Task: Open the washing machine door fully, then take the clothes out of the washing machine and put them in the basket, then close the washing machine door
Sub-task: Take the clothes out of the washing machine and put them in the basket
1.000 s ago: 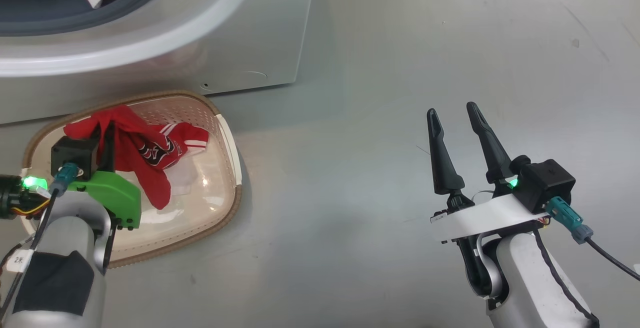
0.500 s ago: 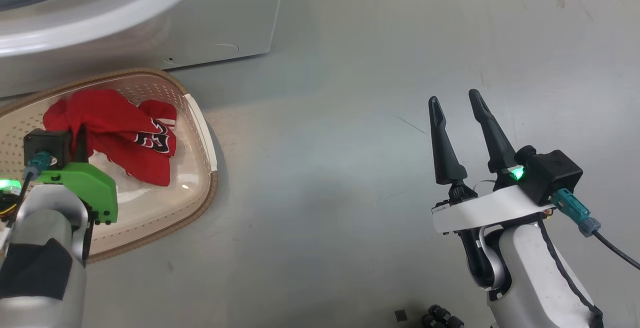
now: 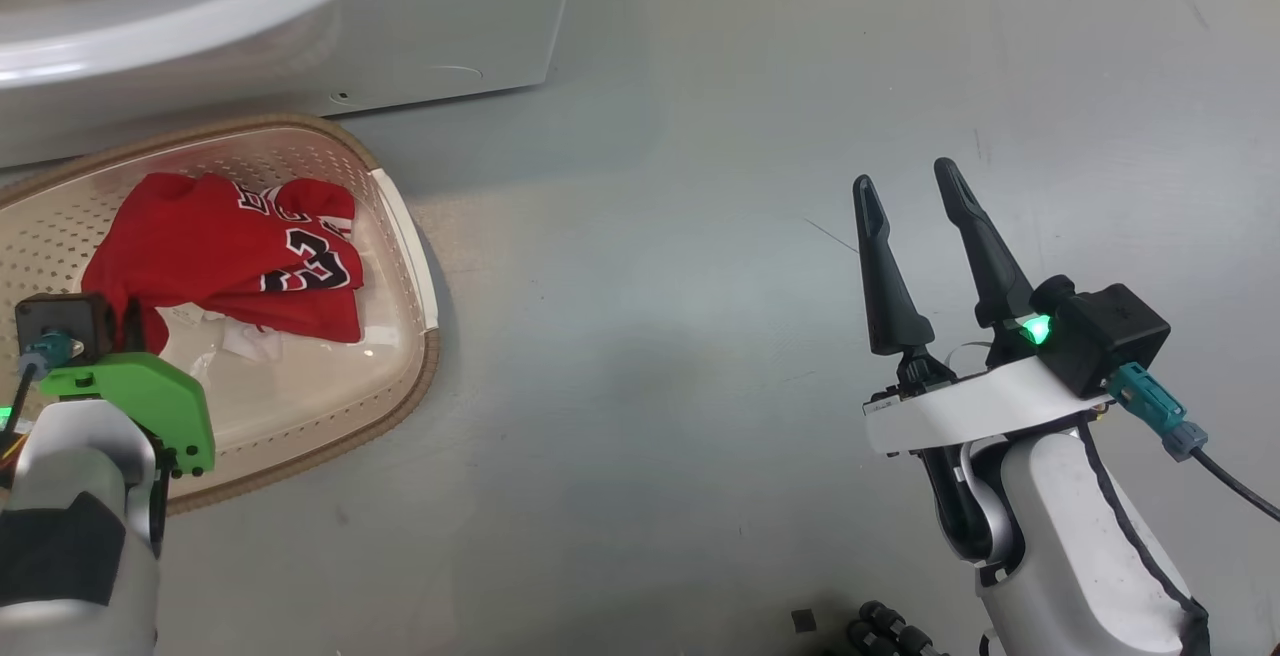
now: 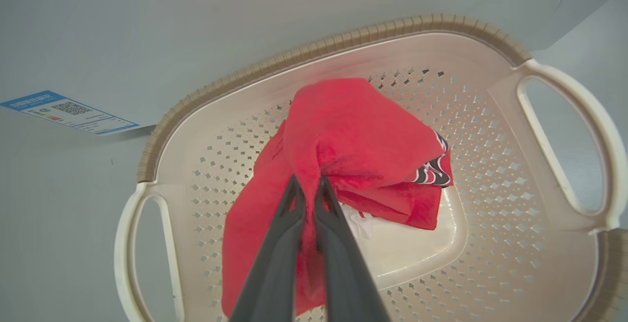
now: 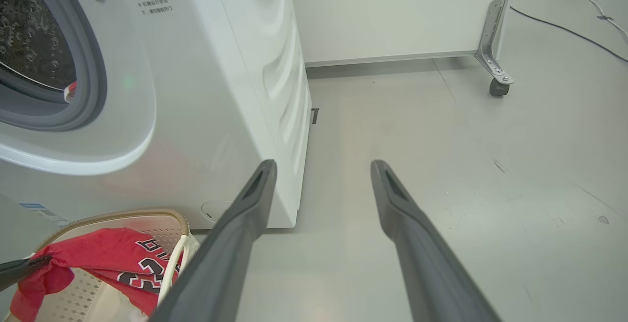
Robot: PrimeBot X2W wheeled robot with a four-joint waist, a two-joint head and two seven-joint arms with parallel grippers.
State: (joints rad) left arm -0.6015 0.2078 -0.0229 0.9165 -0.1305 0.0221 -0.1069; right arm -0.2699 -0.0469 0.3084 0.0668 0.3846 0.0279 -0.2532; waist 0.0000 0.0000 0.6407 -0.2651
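Washing machine (image 5: pixel 211 96): white, on the grey floor (image 3: pixel 700 236); drum mouth uncovered, with a scrap of red fabric (image 5: pixel 70 91) at the grey seal (image 5: pixel 93 67).
Basket (image 3: pixel 425 336): cream with a brown rim, on the floor just in front of the machine.
Clothes (image 4: pixel 358 135): red jersey lying inside the basket, one fold raised.
Left gripper (image 4: pixel 309 182): jaws nearly together, pinching that red fold above the basket.
Right gripper (image 3: pixel 903 174): jaws spread wide, holding nothing, over bare floor well apart from the basket.

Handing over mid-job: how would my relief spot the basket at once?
Find the big white washing machine. On the grey floor at its foot sits the basket, cream plastic with perforated sides. Its brown woven rim, white side handles and the red jersey inside set it apart.
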